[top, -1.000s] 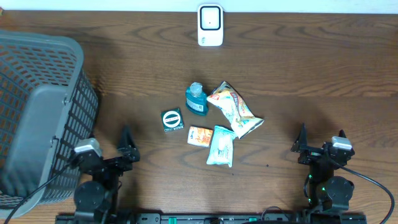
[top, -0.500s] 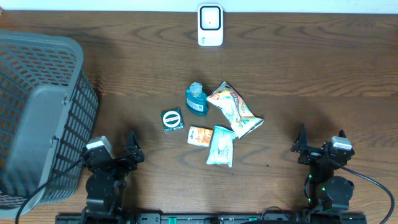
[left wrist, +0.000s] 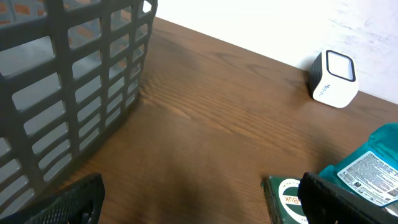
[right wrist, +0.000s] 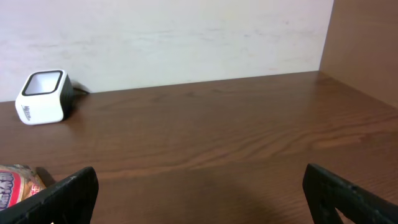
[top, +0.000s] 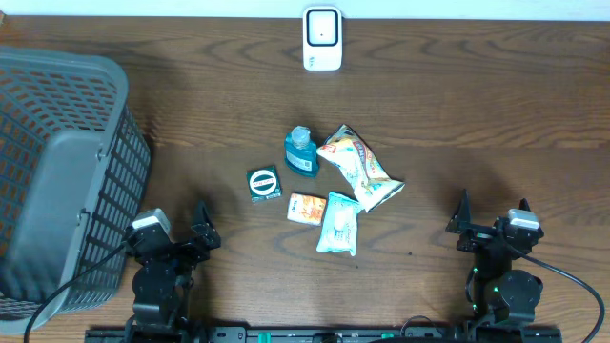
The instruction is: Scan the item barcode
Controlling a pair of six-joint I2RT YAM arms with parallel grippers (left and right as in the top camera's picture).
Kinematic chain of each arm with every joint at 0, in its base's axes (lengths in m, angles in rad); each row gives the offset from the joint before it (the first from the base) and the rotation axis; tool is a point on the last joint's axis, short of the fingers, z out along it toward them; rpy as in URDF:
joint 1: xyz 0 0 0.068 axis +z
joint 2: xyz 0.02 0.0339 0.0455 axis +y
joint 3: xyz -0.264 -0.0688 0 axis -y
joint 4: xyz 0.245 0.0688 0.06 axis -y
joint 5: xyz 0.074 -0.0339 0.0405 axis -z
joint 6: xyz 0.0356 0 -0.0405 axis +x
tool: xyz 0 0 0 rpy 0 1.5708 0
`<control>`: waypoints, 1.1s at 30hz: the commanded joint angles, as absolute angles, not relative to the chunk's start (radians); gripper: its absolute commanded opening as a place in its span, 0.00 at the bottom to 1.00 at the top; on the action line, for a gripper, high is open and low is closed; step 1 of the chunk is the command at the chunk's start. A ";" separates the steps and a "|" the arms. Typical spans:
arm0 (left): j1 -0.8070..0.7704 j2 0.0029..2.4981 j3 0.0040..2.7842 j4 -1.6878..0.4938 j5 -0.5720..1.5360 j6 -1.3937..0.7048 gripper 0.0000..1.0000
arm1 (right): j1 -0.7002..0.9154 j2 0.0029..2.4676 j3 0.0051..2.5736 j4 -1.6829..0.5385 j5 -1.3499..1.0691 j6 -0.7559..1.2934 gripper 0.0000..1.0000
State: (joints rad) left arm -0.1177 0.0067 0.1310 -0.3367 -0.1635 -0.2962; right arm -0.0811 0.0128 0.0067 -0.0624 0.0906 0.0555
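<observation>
A: Starting at the left: seeing a grey basket (top: 124, 181) at the edge of the counter (top: 477, 114). Just beside it, spotting the left arm (top: 157, 267), resting low with jaws spread wide apart and gripping nothing.

B: Agreeing. Moving toward the middle: counting five items bunched together, namely a green box (top: 264, 183), a teal bottle (top: 301, 151), an orange packet (top: 306, 208), a pale pouch (top: 337, 223) and a snack bag (top: 360, 170). Reading the packet, pouch and bag as touching or nearly so.

A: Noting the white scanner (top: 322, 38) well apart from that cluster, at the far edge by the wall, with its window tilting upward.

B: Finishing at the right: finding the right arm (top: 500, 252) low at the near edge, likewise with jaws fully apart and empty.

A: Judging the step as barely beginning, with no item chosen, lifted or brought anywhere near the scanner.

B: Expecting the next move to mean reaching for a single item, perhaps the green box, lying nearest the left jaws. Then closing on it without dragging its neighbours, locating the barcode, and turning that face toward the scanner window. Not making out a barcode on any item from here.
</observation>
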 commanded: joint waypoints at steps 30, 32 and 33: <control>-0.112 0.007 0.128 -0.445 -0.176 -0.309 0.99 | -0.084 0.010 0.006 -0.064 0.099 0.044 0.99; -0.112 0.007 0.128 -0.445 -0.176 -0.309 0.99 | -0.084 0.010 0.006 -0.064 0.099 0.044 0.99; -0.112 0.007 0.128 -0.445 -0.176 -0.309 0.99 | -0.084 0.010 0.006 -0.064 0.099 0.044 0.99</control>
